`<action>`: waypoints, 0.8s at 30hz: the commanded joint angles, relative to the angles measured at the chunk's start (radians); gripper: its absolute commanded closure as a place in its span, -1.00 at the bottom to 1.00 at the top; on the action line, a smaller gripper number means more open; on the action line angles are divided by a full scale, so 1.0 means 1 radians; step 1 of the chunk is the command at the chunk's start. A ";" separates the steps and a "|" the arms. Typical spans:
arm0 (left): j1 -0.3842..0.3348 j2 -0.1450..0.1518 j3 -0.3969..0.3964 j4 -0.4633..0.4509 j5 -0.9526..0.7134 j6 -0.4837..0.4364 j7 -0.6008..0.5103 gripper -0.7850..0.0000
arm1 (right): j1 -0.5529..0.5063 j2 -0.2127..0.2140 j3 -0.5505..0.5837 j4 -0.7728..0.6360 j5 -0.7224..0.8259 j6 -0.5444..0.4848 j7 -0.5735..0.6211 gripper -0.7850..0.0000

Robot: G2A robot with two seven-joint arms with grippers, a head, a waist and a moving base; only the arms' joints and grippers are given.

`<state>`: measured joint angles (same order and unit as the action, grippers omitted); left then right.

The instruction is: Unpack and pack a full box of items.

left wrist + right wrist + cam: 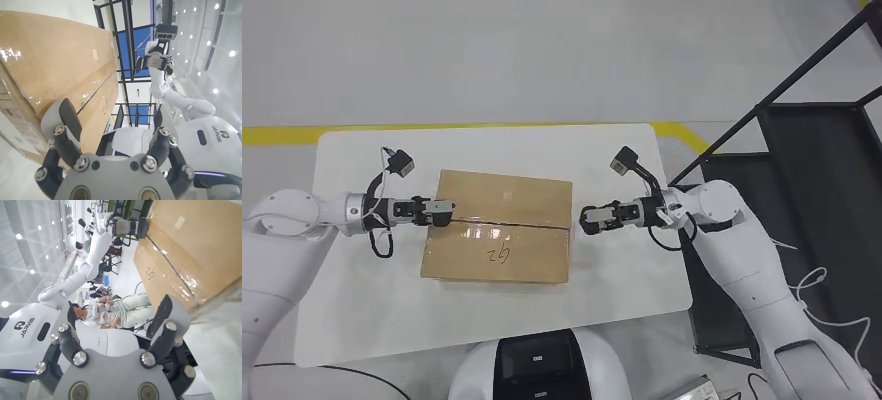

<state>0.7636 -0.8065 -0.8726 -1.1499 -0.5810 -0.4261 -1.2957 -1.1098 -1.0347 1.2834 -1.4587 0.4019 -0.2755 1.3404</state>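
A closed cardboard box [499,227] lies in the middle of the white table [352,310], its top seam sealed with clear tape and a handwritten mark near the front. My left gripper [443,212] is at the box's left edge, level with the seam. In the left wrist view it [113,117] stands open, one pad [70,115] against the box [56,62] top edge. My right gripper [588,218] hovers just off the box's right edge. It [119,313] is open and holds nothing, with the box [189,247] close ahead.
A black metal rack [802,170] stands right beside the table on the right, close behind my right arm. Bare table surface lies in front of the box and to its left. A yellow floor line [282,134] runs behind the table.
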 commanded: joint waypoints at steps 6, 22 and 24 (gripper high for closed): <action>-0.002 -0.003 -0.001 -0.002 0.035 -0.017 0.010 -1.00 | -0.179 0.047 0.204 -0.044 -0.079 -0.010 0.013 -1.00; -0.002 -0.003 -0.001 -0.002 0.035 -0.017 0.010 -1.00 | -0.298 0.069 0.248 -0.121 -0.660 -0.290 -0.319 -1.00; -0.002 -0.003 -0.001 -0.002 0.035 -0.017 0.010 -1.00 | -0.296 0.068 0.234 -0.126 -0.694 -0.295 -0.339 -1.00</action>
<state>0.7612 -0.8099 -0.8739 -1.1522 -0.5458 -0.4432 -1.2857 -1.4063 -0.9669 1.5192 -1.5839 -0.2885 -0.5710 1.0021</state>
